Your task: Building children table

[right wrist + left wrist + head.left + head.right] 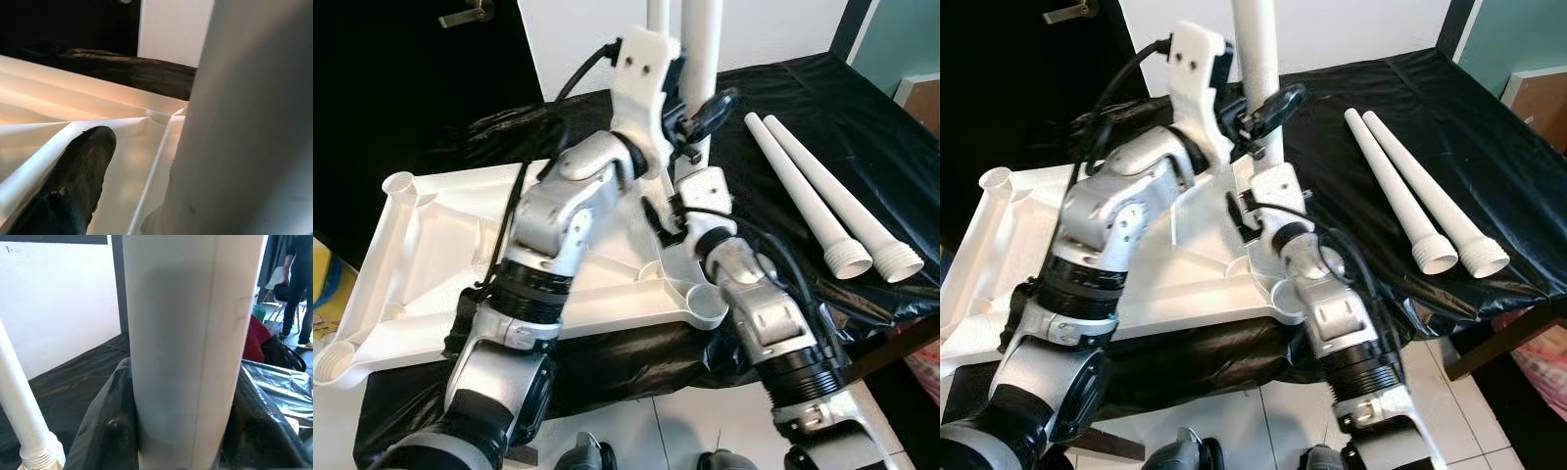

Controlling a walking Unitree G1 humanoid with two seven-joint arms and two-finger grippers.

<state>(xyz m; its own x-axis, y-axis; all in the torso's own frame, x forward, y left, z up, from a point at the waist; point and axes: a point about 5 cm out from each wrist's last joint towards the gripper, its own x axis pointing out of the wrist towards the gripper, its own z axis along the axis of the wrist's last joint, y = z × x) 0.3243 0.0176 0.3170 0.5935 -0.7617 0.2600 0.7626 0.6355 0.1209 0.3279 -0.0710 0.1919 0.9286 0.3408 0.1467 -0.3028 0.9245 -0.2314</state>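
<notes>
Left eye view — both pincers (raised) grip leg (702, 59).

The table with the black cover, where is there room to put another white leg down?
Bare black cover lies right of the two loose legs, out to the edge. Another bare strip runs between those legs and the standing leg. The left is crowded: the upturned tabletop covers it, and both arms crowd round the standing leg.
</notes>
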